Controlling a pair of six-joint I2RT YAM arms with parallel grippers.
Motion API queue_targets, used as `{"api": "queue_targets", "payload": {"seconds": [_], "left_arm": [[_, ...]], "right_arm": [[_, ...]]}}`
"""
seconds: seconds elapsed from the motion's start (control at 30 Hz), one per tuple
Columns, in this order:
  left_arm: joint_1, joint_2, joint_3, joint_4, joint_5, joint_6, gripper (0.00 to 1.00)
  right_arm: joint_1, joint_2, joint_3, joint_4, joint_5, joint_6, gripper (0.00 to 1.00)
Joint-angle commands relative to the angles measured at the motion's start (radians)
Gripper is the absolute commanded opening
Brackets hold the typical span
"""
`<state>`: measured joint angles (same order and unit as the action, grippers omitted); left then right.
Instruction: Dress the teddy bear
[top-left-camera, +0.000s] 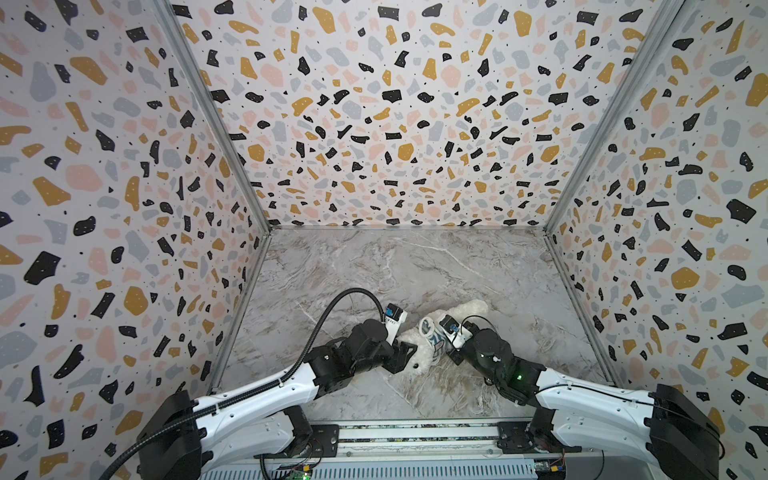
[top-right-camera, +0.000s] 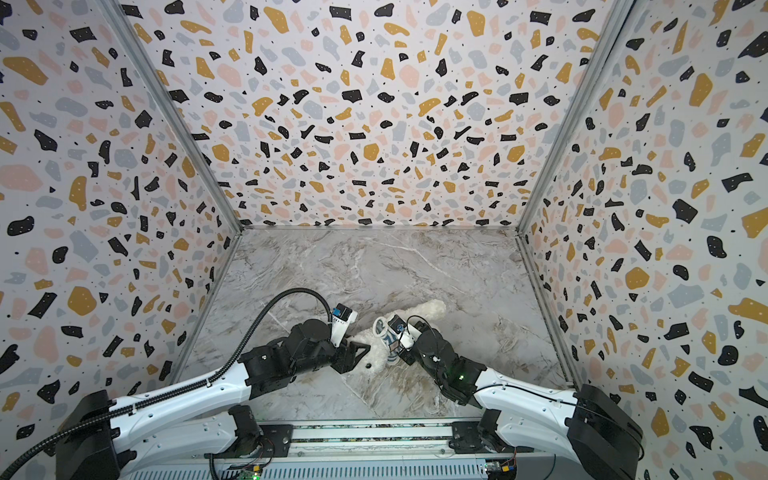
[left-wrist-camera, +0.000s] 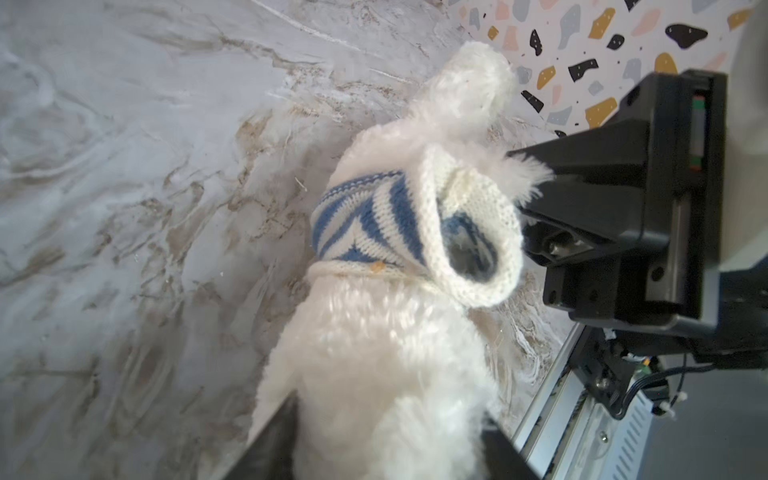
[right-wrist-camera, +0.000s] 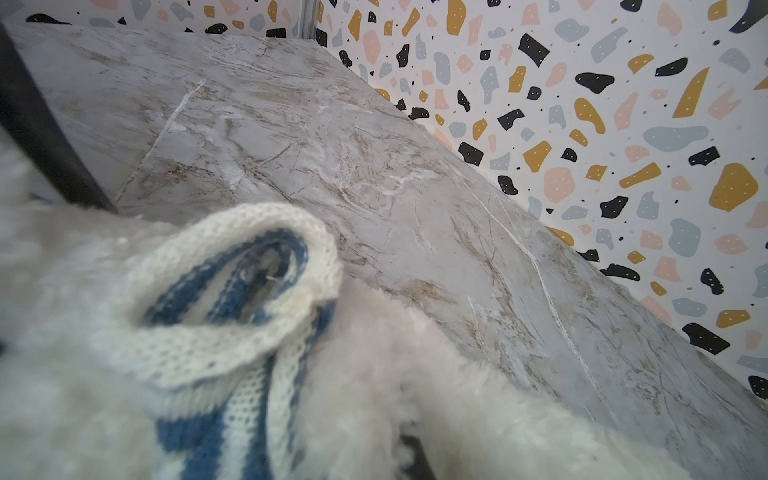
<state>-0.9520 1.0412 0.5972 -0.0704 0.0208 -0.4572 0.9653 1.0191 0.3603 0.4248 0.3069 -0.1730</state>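
Observation:
The teddy bear (top-left-camera: 465, 309), white and fluffy, lies on the marble table (top-left-camera: 415, 266) between my two grippers in both top views. A blue-and-white striped shirt (left-wrist-camera: 374, 224) is bunched round its middle, with one white-edged opening (right-wrist-camera: 232, 291) gaping. My left gripper (left-wrist-camera: 386, 453) has the bear's plush between its fingers (left-wrist-camera: 270, 440), which press on both sides. My right gripper (left-wrist-camera: 536, 208) is open around the shirt and the bear's plush. Fur hides its fingertips in the right wrist view.
Terrazzo-patterned walls (top-left-camera: 124, 208) close the table in on the left, back and right. A metal rail (top-left-camera: 415, 432) runs along the front edge below both arms. Bare marble lies behind the bear.

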Motion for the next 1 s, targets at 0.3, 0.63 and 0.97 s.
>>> {"api": "queue_targets", "payload": {"seconds": [0.3, 0.63, 0.97], "left_arm": [[0.002, 0.001, -0.025, 0.023, -0.18, 0.105, 0.0], [-0.062, -0.091, -0.097, 0.154, -0.151, 0.216, 0.0], [-0.112, -0.077, -0.119, 0.182, -0.203, 0.243, 0.0]], "right_arm": [[0.004, -0.096, 0.03, -0.066, -0.053, 0.121, 0.25], [0.004, -0.243, 0.119, -0.267, -0.282, 0.248, 0.45], [0.004, -0.114, 0.222, -0.346, -0.316, 0.29, 0.14]]}}
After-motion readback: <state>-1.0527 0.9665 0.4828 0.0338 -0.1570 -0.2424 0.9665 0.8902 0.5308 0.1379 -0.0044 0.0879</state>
